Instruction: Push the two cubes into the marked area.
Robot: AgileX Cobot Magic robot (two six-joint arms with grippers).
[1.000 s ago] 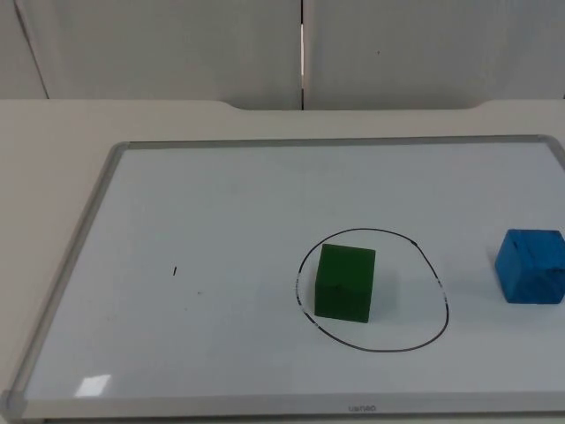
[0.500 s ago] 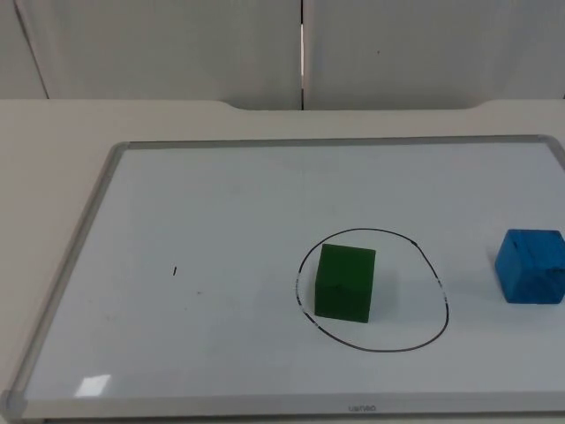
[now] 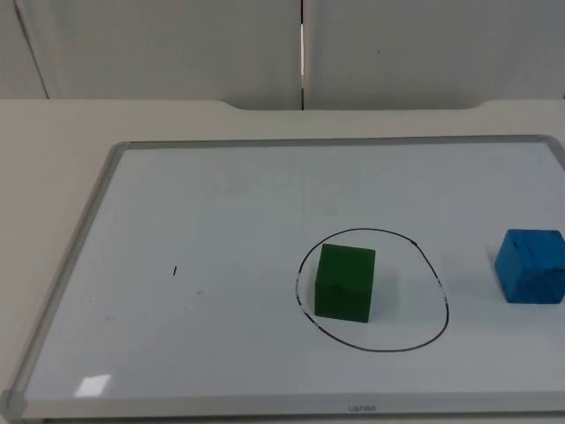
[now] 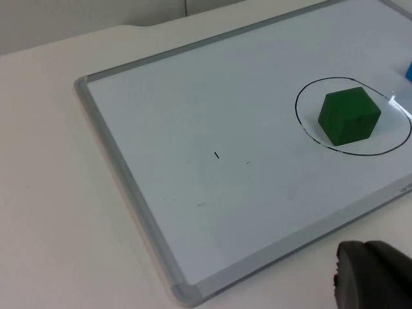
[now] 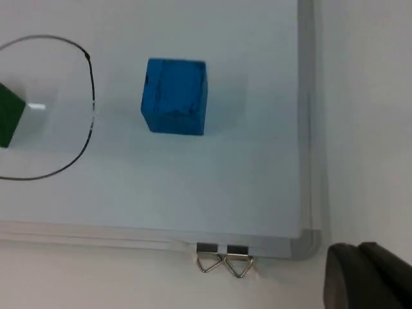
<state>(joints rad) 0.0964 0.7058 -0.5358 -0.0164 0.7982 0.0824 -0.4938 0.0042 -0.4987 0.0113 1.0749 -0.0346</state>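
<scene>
green cube point(image 3: 345, 282) inside drawn ring point(image 3: 441, 305); blue cube point(image 3: 530, 266) outside.

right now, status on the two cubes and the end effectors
Green cube inside the marked circle. Blue cube outside it, on the whiteboard toward the right arm's side. Nothing between blue cube and circle. Both end effectors off the board.

Glossy whiteboard point(image 3: 221, 221) with grey metal-looking frame; matt green cube point(image 3: 345, 283), blue cube point(image 3: 531, 266).
</scene>
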